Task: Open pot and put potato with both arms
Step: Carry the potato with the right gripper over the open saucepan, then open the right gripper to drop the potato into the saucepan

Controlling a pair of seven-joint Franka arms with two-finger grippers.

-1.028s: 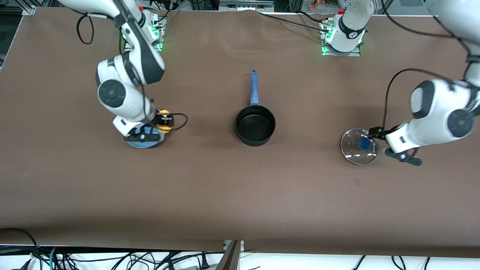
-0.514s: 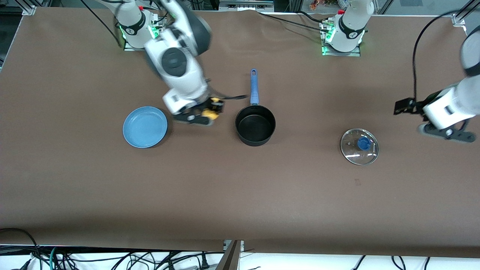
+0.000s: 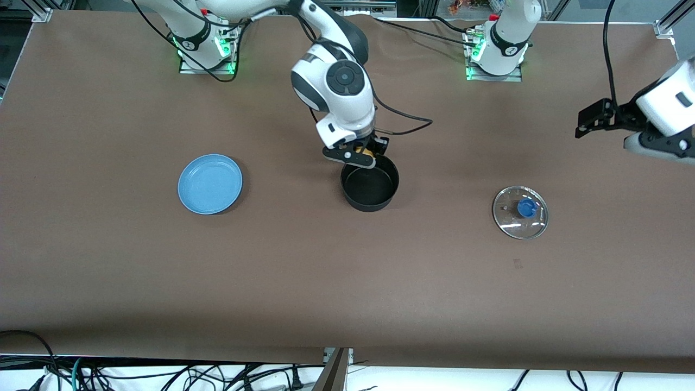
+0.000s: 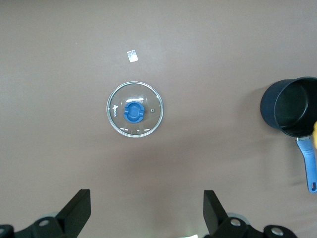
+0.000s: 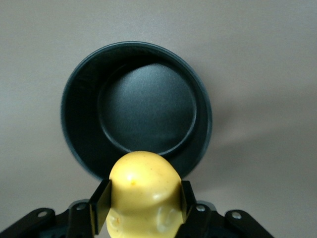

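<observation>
Nearest the front camera on your brown table [image 3: 347, 282] lies the glass lid [image 3: 520, 212] with its blue knob [image 3: 525, 207], flat on the surface toward the left arm's end, well apart from everything else. You can see the same lid [image 4: 134, 109] in the left wrist view, knob up, with a small pale tag [image 4: 132, 55] on the table near it.

A little farther from the camera, toward the right arm's end, sits your flat blue plate [image 3: 210, 183], with nothing on it.

Between plate and lid, about level with them, stands the pot [image 3: 370, 182], uncovered, its black inside bare. Its blue handle [image 4: 309, 166] points toward the robots' bases; in the front view the right arm covers most of it.

Your right gripper [image 3: 362, 155] hangs over the pot's rim on the handle side, its jaws clenched on the potato [image 5: 142, 193]. The right wrist view shows the yellow potato pinched between the two fingers [image 5: 99, 202], with the open pot [image 5: 136, 106] right below it. The potato is in the air, not yet in the pot.

Your left gripper [image 3: 597, 117] is up over the bare table at the left arm's end, well apart from the lid, jaws released wide with nothing between them.
</observation>
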